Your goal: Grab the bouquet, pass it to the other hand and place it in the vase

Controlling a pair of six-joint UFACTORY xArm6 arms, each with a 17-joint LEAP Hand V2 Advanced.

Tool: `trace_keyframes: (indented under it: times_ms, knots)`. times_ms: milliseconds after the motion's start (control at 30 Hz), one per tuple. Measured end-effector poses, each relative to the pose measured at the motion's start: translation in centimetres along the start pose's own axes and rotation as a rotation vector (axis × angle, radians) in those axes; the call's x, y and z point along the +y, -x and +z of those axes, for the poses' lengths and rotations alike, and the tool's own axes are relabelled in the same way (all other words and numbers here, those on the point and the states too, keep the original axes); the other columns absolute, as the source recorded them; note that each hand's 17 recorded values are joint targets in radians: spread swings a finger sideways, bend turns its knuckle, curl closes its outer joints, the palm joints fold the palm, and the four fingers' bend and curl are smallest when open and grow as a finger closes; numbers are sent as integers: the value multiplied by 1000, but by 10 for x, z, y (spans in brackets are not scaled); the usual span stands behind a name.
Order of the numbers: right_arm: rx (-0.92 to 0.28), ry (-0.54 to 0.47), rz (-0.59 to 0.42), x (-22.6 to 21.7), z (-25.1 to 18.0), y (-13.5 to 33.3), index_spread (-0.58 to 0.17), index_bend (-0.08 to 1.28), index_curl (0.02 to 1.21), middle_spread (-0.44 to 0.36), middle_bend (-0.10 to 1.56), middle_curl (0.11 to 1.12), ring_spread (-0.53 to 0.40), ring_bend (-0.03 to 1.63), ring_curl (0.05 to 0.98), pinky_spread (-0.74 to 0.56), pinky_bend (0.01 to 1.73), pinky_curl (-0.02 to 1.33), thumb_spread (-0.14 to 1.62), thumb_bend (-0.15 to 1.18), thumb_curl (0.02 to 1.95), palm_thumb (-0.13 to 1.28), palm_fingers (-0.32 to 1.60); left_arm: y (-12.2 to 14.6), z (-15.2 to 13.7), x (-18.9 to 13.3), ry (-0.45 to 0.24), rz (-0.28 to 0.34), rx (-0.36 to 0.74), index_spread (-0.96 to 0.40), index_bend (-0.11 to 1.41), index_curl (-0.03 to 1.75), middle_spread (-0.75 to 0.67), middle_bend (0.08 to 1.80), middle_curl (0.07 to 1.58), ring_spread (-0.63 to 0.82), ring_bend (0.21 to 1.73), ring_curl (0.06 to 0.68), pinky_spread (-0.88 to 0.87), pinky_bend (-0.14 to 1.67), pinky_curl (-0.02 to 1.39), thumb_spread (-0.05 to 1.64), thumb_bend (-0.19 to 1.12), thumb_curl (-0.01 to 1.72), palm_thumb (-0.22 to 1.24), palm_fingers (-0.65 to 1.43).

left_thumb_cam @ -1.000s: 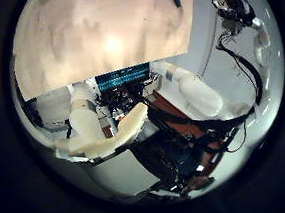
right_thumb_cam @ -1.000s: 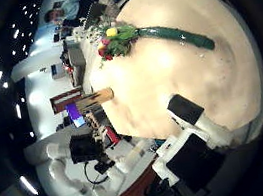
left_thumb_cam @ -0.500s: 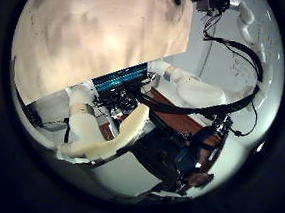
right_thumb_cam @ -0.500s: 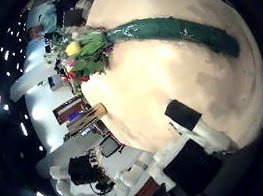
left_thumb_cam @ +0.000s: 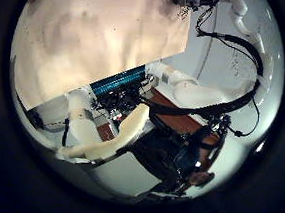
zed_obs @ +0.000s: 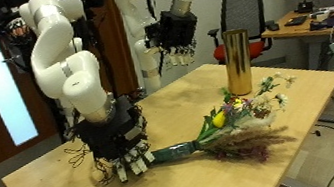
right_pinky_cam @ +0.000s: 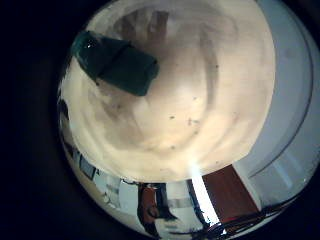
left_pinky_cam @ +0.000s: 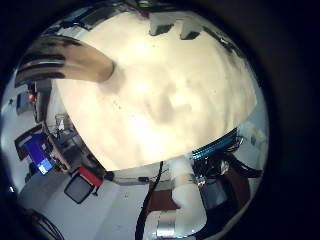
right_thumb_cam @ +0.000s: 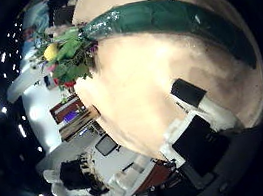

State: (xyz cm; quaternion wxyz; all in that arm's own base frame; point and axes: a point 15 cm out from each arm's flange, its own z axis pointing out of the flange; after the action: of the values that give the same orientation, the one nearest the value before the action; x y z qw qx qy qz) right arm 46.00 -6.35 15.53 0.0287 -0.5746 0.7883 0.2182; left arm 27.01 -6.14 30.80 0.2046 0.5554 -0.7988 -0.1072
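My right hand (zed_obs: 123, 151) hangs low over the wrapped stem end of the bouquet (zed_obs: 233, 127) lying on the table (zed_obs: 47, 183), fingers straight, not gripping yet. Left hand (zed_obs: 175, 39) waits raised and relaxed near the gold vase (zed_obs: 236, 61) for the handover.

Even indoor light fills the room; glare washes the table (left_pinky_cam: 170, 95) pale under my palms, fisheye edges bend and go black.

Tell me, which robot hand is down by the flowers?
The right hand, low over the table beside the bouquet stem. The left hand hangs high up, away from it, beside the vase.
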Motion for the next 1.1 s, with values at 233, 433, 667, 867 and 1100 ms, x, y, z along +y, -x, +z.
trace_keyframes:
  times_ms: [233, 433, 667, 867, 1100]
  knots:
    - [18, 23, 5, -2, 8, -7, -180, 176, 314, 85, 234, 340, 93, 371, 225, 197, 238, 267, 971, -23, 483, 876, 286, 6, -1, -5, 3, -5, 16, 96, 195, 415, 297, 198, 322, 525, 342, 211, 506, 172, 213, 975, -28, 294, 336, 188]
    - [16, 27, 10, -6, 10, -10, -162, 166, 304, 108, 244, 344, 72, 406, 233, 181, 204, 269, 969, -22, 494, 880, 330, -8, -5, -11, -17, -23, 70, 97, 201, 419, 303, 185, 318, 525, 340, 210, 506, 177, 218, 975, -28, 294, 336, 178]
    - [20, 32, -1, -8, 11, -5, -172, 171, 299, 103, 269, 350, 42, 450, 236, 156, 191, 267, 969, -21, 505, 878, 378, -23, -9, -12, -33, -2, 69, 93, 202, 424, 312, 191, 314, 524, 335, 208, 507, 172, 214, 977, -28, 297, 330, 182]
    - [33, 50, -4, -10, 14, -9, -166, 180, 313, 105, 296, 355, 16, 509, 241, 153, 191, 250, 969, -22, 517, 882, 442, -24, -9, -11, -33, -1, 63, 91, 204, 427, 312, 194, 317, 525, 329, 206, 506, 169, 210, 978, -27, 297, 331, 188]
    - [30, 78, -9, -16, 16, -6, -176, 185, 330, 98, 326, 360, -7, 541, 231, 137, 191, 231, 969, -22, 525, 881, 487, -23, -8, -9, -30, -5, 64, 89, 206, 429, 312, 193, 318, 525, 327, 207, 506, 170, 207, 978, -27, 296, 332, 188]
